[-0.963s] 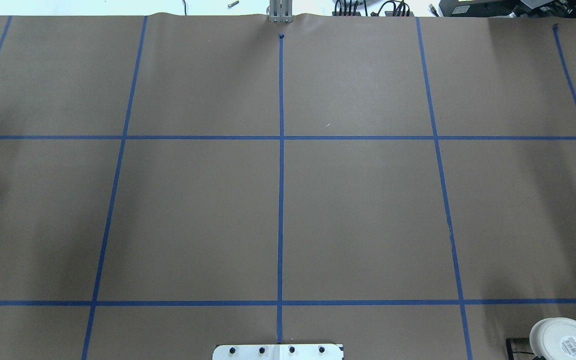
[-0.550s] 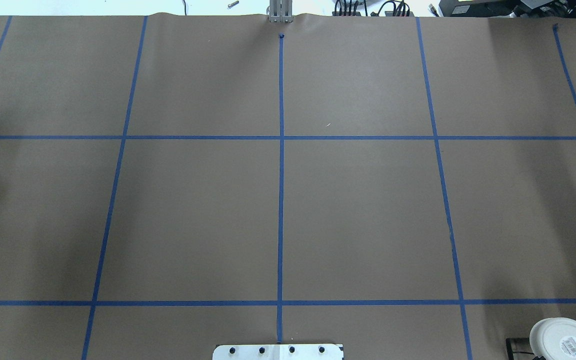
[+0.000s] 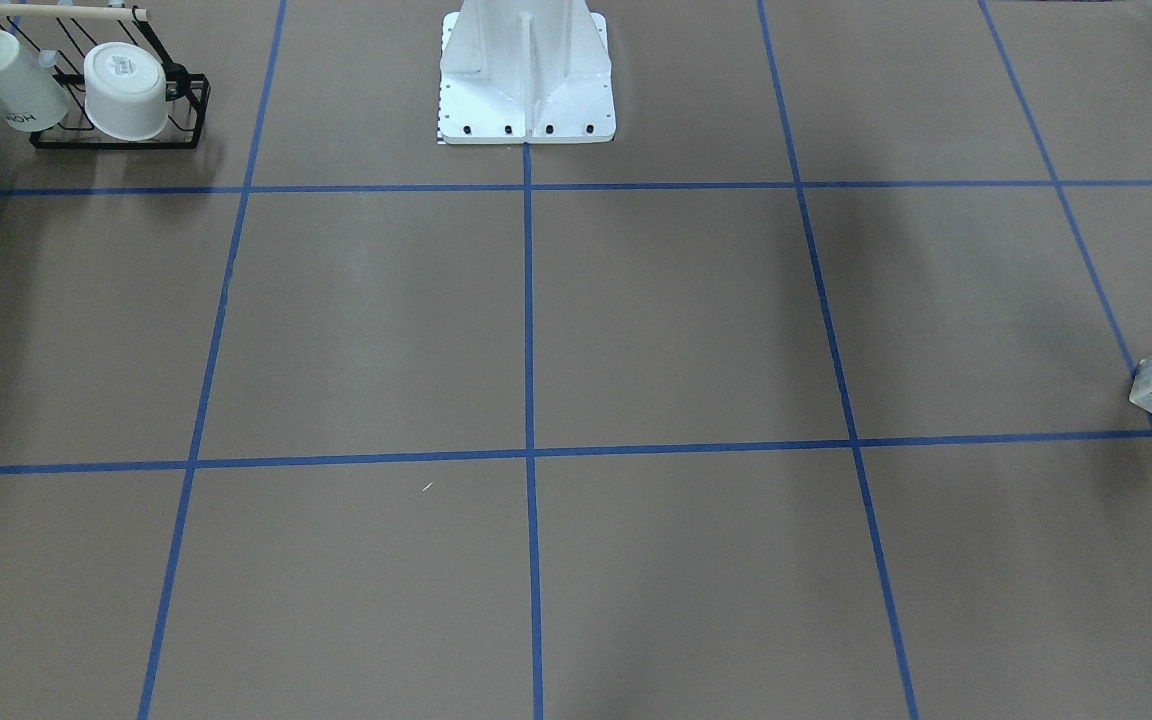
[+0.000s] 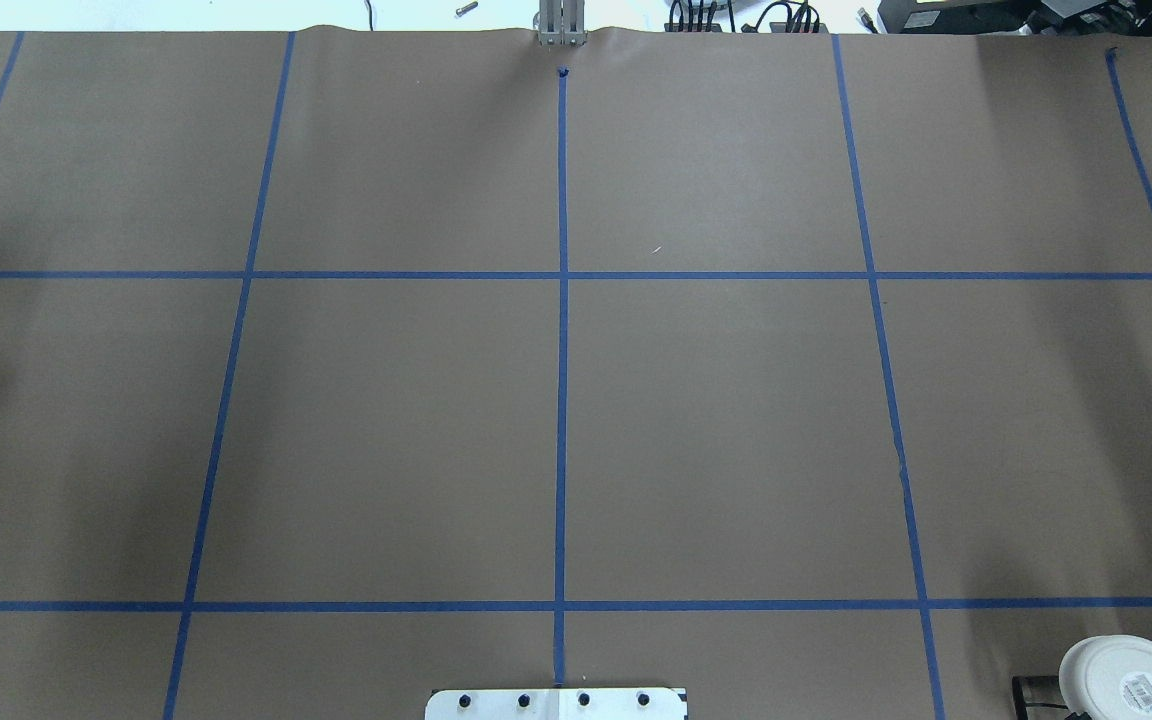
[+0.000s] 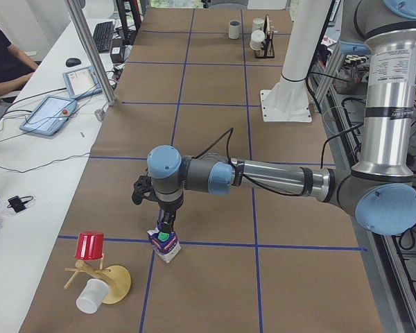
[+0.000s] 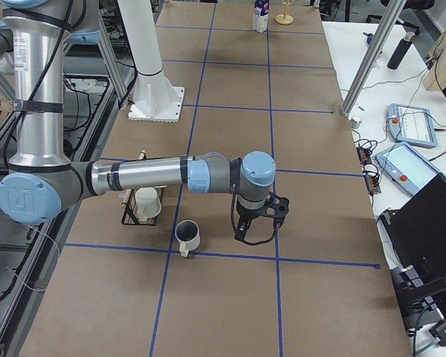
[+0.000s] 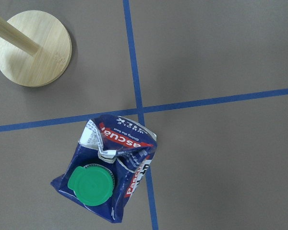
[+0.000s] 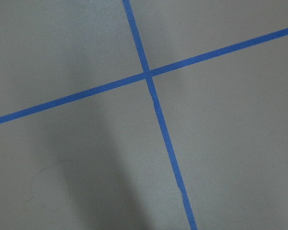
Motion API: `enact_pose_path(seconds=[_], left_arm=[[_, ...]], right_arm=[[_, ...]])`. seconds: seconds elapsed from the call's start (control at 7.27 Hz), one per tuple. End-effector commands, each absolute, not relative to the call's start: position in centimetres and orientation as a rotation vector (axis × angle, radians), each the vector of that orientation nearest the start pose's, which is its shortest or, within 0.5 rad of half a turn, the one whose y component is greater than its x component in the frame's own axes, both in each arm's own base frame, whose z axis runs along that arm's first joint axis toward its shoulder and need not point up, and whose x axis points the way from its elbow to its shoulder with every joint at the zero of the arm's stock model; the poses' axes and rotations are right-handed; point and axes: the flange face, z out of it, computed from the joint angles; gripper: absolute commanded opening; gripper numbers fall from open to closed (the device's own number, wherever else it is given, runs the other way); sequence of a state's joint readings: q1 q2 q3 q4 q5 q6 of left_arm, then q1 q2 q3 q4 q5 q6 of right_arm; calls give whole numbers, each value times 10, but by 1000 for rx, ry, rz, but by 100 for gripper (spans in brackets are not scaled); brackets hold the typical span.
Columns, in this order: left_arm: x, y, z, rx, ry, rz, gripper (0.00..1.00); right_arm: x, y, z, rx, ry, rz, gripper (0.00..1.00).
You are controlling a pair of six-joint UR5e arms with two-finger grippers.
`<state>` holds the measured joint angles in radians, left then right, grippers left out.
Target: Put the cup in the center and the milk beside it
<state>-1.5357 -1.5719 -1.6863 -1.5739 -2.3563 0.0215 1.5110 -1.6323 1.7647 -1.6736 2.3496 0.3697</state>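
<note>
While the left gripper (image 5: 168, 225) hangs just above the milk (image 5: 168, 251), I cannot tell if it is spread or pressed together. The milk stands on a blue tape line (image 7: 133, 57). The right gripper (image 6: 255, 230), its state also not clear, hovers with the cup (image 6: 187, 236) upright at its 9 o'clock in the right-side view.

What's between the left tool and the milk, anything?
Nothing visible. The left tool hangs directly over the milk, and its green cap shows unobstructed in the wrist view. The wooden stand and the red cup sit off to the side, out of the descent line.
</note>
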Motion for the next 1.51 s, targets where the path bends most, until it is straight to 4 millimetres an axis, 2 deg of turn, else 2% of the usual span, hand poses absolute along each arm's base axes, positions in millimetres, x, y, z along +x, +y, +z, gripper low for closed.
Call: enact_pose_path(seconds=[0.0, 0.28, 0.41, 0.55, 0.69, 0.83, 0.96, 1.1, 1.24, 1.38], left_arm=[[-46, -499, 598, 112, 785, 100, 99], [-46, -497, 599, 109, 793, 101, 99], [-46, -497, 593, 121, 793, 106, 99], [-44, -499, 577, 151, 793, 121, 99], [-42, -502, 558, 183, 792, 134, 99], [-41, -500, 544, 208, 791, 147, 99], [-41, -496, 542, 215, 791, 154, 99], [-42, -494, 541, 220, 792, 157, 99], [-42, -493, 543, 216, 792, 155, 99], [-42, -493, 542, 217, 792, 156, 99]], right_arm=[[35, -467, 604, -141, -770, 283, 100], [35, -471, 596, -127, -773, 280, 100], [34, -483, 580, -97, -776, 273, 100], [23, -492, 568, -86, -784, 250, 100], [11, -492, 550, -76, -797, 231, 100], [8, -482, 555, -106, -842, 229, 100], [2, -449, 564, -115, -921, 186, 100], [-6, -384, 604, -36, -925, 21, 100], [1, -333, 635, 42, -920, -84, 100], [3, -316, 650, 78, -931, -124, 100]])
